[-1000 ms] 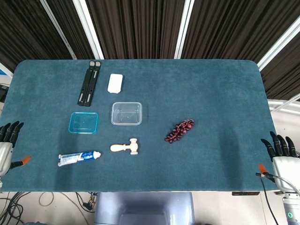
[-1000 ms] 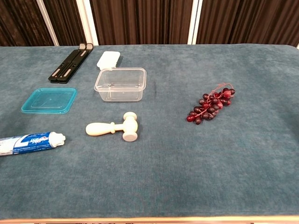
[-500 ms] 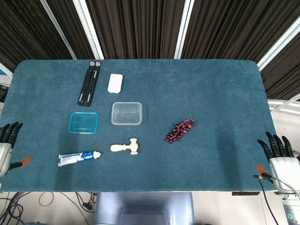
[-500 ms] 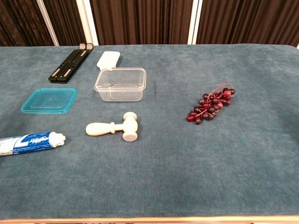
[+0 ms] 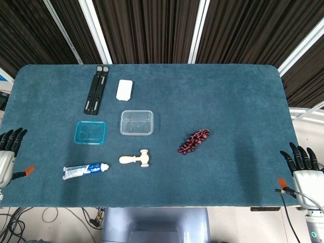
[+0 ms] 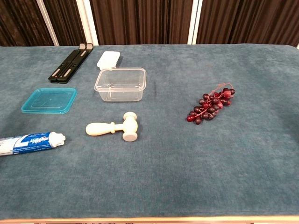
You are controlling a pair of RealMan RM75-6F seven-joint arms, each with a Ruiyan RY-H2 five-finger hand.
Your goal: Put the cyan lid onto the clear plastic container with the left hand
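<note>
The cyan lid [image 5: 90, 132] [image 6: 49, 100] lies flat on the table, left of the clear plastic container [image 5: 136, 122] [image 6: 120, 84], which stands uncovered with nothing inside. My left hand [image 5: 7, 154] hangs off the table's left edge, fingers spread, holding nothing, well to the left of the lid. My right hand [image 5: 302, 169] sits off the table's right front corner, fingers apart and bare. Neither hand shows in the chest view.
A toothpaste tube [image 5: 85, 171] [image 6: 29, 142] and a small wooden mallet [image 5: 135, 159] [image 6: 114, 127] lie in front of the lid and container. A black folding stand [image 5: 96, 89] [image 6: 70, 62] and a white case [image 5: 124, 89] [image 6: 108, 59] lie behind. Red grapes [image 5: 194, 141] [image 6: 210, 102] lie to the right.
My right hand drifted slightly toward the table and back. My left hand shifted a little. The objects on the table have not moved.
</note>
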